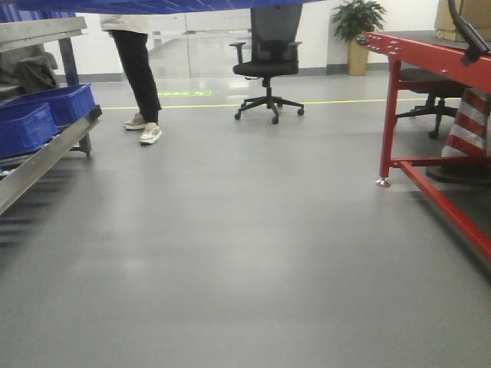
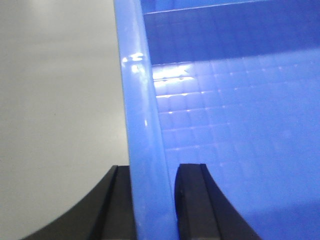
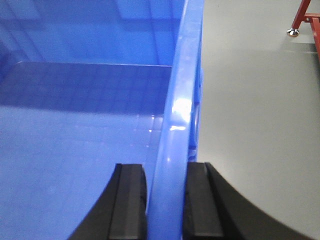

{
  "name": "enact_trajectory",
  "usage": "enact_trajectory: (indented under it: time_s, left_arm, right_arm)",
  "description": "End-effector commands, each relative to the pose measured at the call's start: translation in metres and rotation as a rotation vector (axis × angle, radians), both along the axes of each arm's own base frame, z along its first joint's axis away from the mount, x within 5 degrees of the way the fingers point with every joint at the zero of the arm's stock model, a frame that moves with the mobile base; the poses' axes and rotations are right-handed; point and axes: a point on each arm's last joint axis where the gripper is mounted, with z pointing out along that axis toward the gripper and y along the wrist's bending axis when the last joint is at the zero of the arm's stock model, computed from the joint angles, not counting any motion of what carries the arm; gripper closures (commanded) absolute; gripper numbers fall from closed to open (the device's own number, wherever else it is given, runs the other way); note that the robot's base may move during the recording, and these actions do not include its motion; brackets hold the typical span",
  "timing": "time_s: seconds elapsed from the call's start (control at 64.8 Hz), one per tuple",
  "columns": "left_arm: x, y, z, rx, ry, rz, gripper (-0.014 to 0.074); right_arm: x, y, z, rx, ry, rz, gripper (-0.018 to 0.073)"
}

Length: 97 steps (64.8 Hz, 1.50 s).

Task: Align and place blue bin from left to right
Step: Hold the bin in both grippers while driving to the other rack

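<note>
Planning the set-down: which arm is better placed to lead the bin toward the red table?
Probably right: the right gripper clamps the blue bin rim nearest the red table; the left gripper holds the far rim.

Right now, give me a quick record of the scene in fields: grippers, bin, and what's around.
Left gripper: shut on bin rim, a finger each side
Right gripper: shut on opposite rim, same way
Bin state: held off the floor, nothing seen inside
Left: dark blue crates on metal rack
Right: red frame
Ahead: person, office chair, plant
</note>
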Motion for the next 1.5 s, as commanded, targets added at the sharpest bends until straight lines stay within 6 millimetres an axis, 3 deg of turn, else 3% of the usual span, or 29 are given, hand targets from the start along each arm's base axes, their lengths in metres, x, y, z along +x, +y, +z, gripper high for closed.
enact_trajectory:
  time_s: [0.0, 1.482]
  left_arm:
    - [-0.0069, -0.0010, 0.0198, -0.024, -0.125, -0.031, 0.0613]
    - [-0.0069, -0.0010, 0.0200, -0.024, -0.127, -0.031, 0.0613]
  right_arm:
    - [-0.0081, 0.0010, 0.0244, 0.018, -0.159, 0.032, 0.0631]
    - [-0.0081, 0.0010, 0.0244, 0.018, -0.159, 0.032, 0.0631]
